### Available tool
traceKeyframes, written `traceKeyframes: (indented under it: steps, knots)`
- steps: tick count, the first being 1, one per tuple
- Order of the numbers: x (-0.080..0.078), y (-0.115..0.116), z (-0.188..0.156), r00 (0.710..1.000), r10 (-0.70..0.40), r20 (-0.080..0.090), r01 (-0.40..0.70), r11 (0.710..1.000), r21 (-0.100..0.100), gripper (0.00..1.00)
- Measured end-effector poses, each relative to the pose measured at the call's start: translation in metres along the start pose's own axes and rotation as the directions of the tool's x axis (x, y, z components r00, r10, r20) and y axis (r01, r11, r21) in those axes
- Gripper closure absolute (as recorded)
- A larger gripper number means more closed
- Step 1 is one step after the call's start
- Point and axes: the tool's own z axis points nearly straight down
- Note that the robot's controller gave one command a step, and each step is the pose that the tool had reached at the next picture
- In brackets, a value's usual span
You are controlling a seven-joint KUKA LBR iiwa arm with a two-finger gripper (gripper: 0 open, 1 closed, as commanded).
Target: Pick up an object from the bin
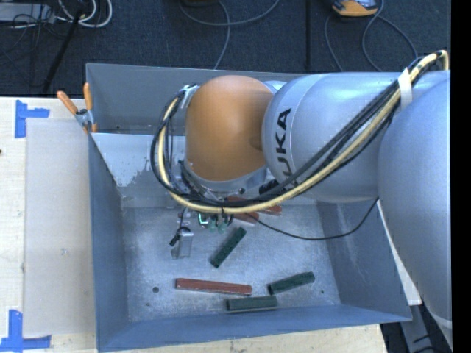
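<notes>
The grey metal bin [110,256] has smooth slanted walls and a flat floor that looks dusty and speckled with white. The silver arm [331,138], round and glossy, reaches in from the right. A rounded orange cover [221,127] sits on its wrist, and yellow and black cables [353,127] run along it and loop around the cover.

Under the cover the gripper [182,241] hangs low over the left middle part of the floor, a small grey metal piece close to the bottom. Whether it is apart or together, I cannot tell. Nothing can be seen held in it.

The thing nearest to it is a short dark green bar [227,247], a flat rectangular stick with a dull surface. It lies tilted on the floor just to the right of the gripper, and it does not seem to touch it.

Toward the front wall lie three more flat sticks. A long reddish-brown bar [213,287] lies almost level. A second dark green bar [291,282] lies to its right, a little slanted. A dark bar [252,304] lies just below and between these two. One more reddish-brown stick [257,210] is partly hidden under the wrist.
</notes>
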Motion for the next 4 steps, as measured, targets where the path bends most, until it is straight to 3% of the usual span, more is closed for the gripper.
traceKeyframes:
  steps: [1,2,3,4]
  knots:
    - [0.045,-0.081,0.088,1.0,0.003,-0.005,-0.003,1.0,0.004,0.0]
    - [0.072,-0.065,0.122,0.999,0.039,0.001,-0.039,0.999,0.0,0.0]
    - [0.07,-0.066,0.12,0.999,0.044,0.005,-0.044,0.999,-0.001,1.0]
    - [0.068,-0.073,-0.029,1.0,0.028,0.015,-0.028,1.0,-0.004,1.0]
